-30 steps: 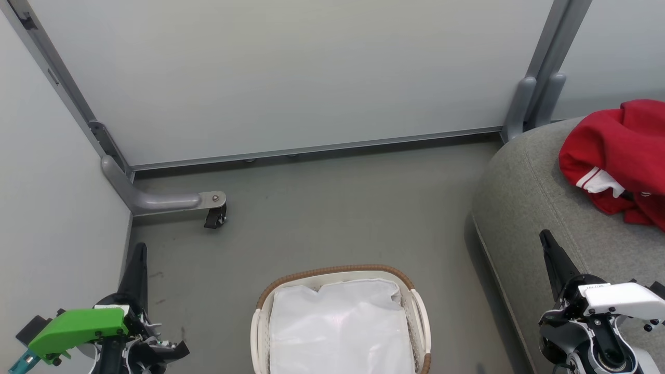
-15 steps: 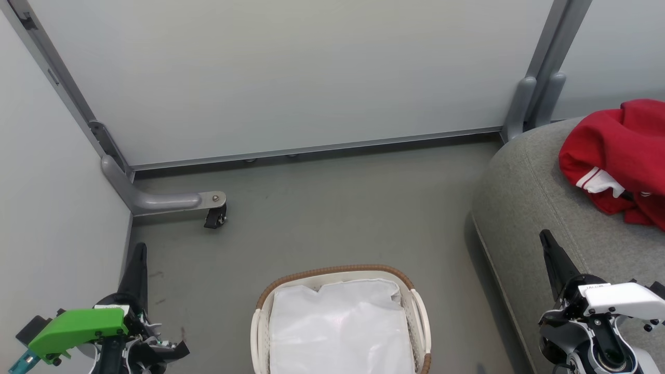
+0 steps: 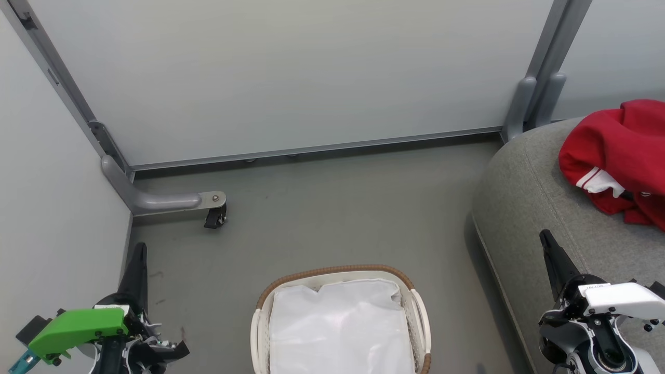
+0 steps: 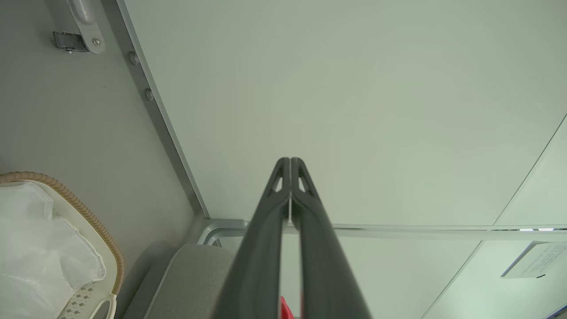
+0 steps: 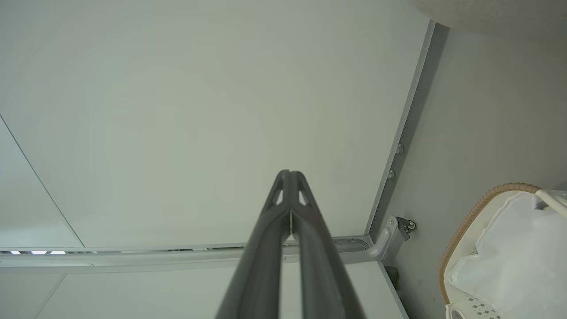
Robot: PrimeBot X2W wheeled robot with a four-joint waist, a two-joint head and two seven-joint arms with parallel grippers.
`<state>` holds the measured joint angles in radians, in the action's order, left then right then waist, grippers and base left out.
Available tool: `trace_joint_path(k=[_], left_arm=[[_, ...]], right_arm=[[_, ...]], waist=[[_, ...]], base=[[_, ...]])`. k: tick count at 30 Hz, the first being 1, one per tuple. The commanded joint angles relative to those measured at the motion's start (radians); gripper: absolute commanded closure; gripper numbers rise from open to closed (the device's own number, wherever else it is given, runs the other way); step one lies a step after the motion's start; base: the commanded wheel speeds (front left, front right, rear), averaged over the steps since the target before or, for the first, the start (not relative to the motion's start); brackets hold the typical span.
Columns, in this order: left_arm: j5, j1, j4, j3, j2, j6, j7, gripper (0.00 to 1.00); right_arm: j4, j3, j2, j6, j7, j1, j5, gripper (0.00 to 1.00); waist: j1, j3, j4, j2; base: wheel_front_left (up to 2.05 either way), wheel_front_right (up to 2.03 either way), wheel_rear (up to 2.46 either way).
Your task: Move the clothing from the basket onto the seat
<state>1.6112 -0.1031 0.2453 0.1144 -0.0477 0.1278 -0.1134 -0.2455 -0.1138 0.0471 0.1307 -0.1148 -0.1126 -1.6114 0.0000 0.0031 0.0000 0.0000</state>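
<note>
**A:** ok so where's everything sitting right now?

**B:** the basket [image 3: 340, 271] is sitting on the floor [image 3: 337, 208] at the bottom middle of the head view, and it's showing nothing but its white liner [image 3: 340, 332]. The red top [image 3: 618, 150] is lying bunched up on the seat [image 3: 524, 208] at the right edge, partly running out of frame. The left gripper [image 3: 139, 250] at lower left and the right gripper [image 3: 544, 236] at lower right are both pointing up the frame, fingers pressing flat together, carrying nothing

**A:** so it's looking done? what's bugging you then

**B:** I'm guessing it's basically done, but I can't tell if anything's hiding under that liner. If an arm is going back in, it's risking pinching the liner and dragging the light basket along with it. The right gripper is hanging just over the seat's front, so a careless swing is asking for a snag, or for nudging the top toward the edge. The left one is sitting near the wall panel [image 3: 52, 234] too
</note>
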Motion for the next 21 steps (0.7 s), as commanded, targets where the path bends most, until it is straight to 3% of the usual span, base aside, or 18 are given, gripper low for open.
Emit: trace_joint_path(k=[1,21], left_arm=[[0.003,-0.011,-0.002,0.002,-0.005,0.006,-0.004,1.0],[0.004,-0.011,-0.002,0.002,-0.005,0.006,-0.004,1.0]], right_arm=[[0.003,-0.002,0.006,0.0,-0.002,0.008,-0.003,1.0],[0.003,-0.002,0.006,0.0,-0.002,0.008,-0.003,1.0]], waist=[[0.0,0.0,0.0,0.0],[0.0,0.0,0.0,0.0]], base=[[0.0,0.0,0.0],[0.0,0.0,0.0]])
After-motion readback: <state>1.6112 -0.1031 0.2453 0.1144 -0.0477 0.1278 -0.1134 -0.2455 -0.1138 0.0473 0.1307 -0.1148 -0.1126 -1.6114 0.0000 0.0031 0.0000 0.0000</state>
